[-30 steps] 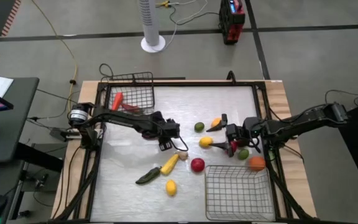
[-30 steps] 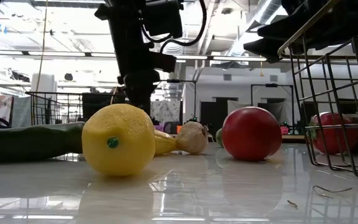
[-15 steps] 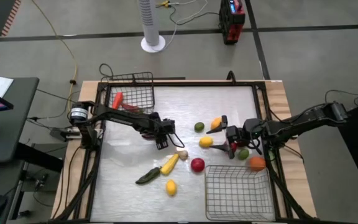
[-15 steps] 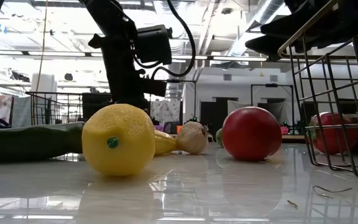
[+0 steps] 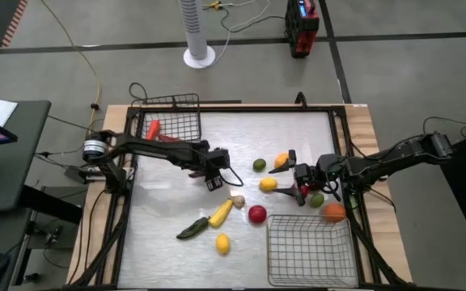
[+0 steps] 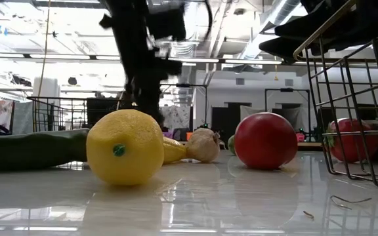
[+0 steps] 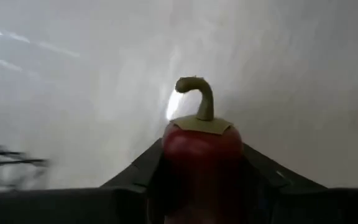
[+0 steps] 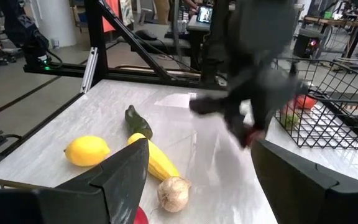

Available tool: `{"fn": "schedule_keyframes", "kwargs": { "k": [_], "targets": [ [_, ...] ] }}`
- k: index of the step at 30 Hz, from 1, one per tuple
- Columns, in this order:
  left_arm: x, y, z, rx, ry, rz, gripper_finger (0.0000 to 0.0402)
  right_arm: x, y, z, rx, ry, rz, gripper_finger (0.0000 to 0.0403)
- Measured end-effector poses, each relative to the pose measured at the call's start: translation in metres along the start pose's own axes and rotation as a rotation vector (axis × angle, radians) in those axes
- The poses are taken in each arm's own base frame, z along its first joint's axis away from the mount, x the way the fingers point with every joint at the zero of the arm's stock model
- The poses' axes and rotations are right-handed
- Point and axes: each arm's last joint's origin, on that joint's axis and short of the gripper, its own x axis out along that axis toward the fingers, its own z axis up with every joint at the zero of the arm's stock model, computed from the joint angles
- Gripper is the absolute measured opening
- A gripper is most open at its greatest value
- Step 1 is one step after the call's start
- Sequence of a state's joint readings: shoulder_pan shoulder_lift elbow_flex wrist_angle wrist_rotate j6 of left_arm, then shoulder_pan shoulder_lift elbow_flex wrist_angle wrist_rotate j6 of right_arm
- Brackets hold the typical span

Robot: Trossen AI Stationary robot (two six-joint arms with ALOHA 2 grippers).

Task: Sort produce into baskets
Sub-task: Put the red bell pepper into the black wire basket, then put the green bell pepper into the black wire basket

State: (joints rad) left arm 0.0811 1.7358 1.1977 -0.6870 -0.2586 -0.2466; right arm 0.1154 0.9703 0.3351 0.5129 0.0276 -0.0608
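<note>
My left gripper (image 5: 214, 175) is above the table's middle, shut on a red pepper with a curled green stem (image 7: 201, 146). My right gripper (image 5: 299, 187) is open and high over the table at the right, with a yellow ball (image 5: 268, 184), a green ball (image 5: 316, 200) and a small red piece (image 5: 302, 193) close by. One wire basket (image 5: 171, 121) stands at the far left with red pieces in it. The other basket (image 5: 310, 246) stands at the near right. A red ball (image 5: 256, 214), a yellow long piece (image 5: 221, 212), a dark green piece (image 5: 191, 229) and a lemon (image 5: 222, 242) lie on the table. My left gripper pinches the red pepper's body (image 7: 197, 163) between its two fingers, one on each side. The stem end (image 7: 199, 99) points forward, away from the wrist. The pepper is lifted clear of the table.
A green ball (image 5: 259, 165) and an orange-yellow piece (image 5: 281, 160) lie toward the far side, an orange ball (image 5: 333, 212) at the right edge, a pale bulb (image 5: 237, 200) beside the yellow piece. Bare tabletop lies at the near left and between my left gripper and the far-left basket.
My left gripper, still shut on the red pepper, has shifted a little toward the table's left edge and then back and toward the far edge, turning at the wrist. It shows blurred now. The produce on the table has stayed in place.
</note>
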Motion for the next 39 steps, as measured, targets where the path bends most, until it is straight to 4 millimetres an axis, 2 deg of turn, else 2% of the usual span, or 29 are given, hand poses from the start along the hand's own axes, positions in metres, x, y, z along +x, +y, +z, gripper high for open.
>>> {"fn": "schedule_keyframes", "kwargs": {
  "k": [5, 8, 10, 14, 18, 21, 24, 27, 30, 32, 35, 39],
  "targets": [
    [-0.061, 0.028, 0.006, -0.058, -0.183, 0.216, 0.0137, 0.0, 0.0, 0.0, 0.006, 0.001, -0.001, 0.0311],
    [-0.094, 0.054, -0.003, -0.185, -0.262, 0.35, 0.0145, 0.0, 0.0, 0.0, 0.007, 0.0, -0.001, 0.0311],
    [-0.107, 0.072, -0.013, -0.275, -0.287, 0.455, 0.0147, 0.0, 0.0, 0.0, 0.007, -0.005, -0.001, 0.0311],
    [-0.115, 0.11, -0.034, -0.415, -0.275, 0.621, 0.0149, 0.0, 0.0, 0.002, 0.008, -0.023, -0.002, 0.0311],
    [-0.115, 0.141, -0.043, -0.504, -0.237, 0.632, 0.0162, 0.0, 0.0, 0.004, 0.009, -0.046, -0.003, 0.0311],
    [-0.115, 0.154, -0.046, -0.511, -0.213, 0.598, 0.0188, 0.0, 0.0, 0.005, 0.009, -0.05, -0.004, 0.0311],
    [-0.115, 0.16, -0.047, -0.481, -0.197, 0.586, 0.0217, 0.0, 0.0, 0.004, 0.009, -0.046, -0.003, 0.0311],
    [-0.116, 0.158, -0.045, -0.47, -0.198, 0.512, 0.0241, 0.0, 0.0, 0.004, 0.009, -0.041, -0.003, 0.0311],
    [-0.119, 0.139, -0.037, -0.419, -0.236, 0.248, 0.025, 0.0, 0.0, 0.003, 0.008, -0.036, -0.003, 0.0311],
    [-0.122, 0.117, -0.032, -0.382, -0.273, 0.105, 0.025, 0.0, 0.0, 0.003, 0.005, -0.029, -0.002, 0.0311],
    [-0.128, 0.077, -0.03, -0.315, -0.305, -0.018, 0.0247, 0.0, 0.0, 0.001, 0.004, -0.016, -0.001, 0.0311],
    [-0.138, 0.029, -0.039, -0.239, -0.305, -0.137, 0.0241, 0.0, 0.0, 0.001, 0.004, -0.015, 0.001, 0.0311]
  ]
}}
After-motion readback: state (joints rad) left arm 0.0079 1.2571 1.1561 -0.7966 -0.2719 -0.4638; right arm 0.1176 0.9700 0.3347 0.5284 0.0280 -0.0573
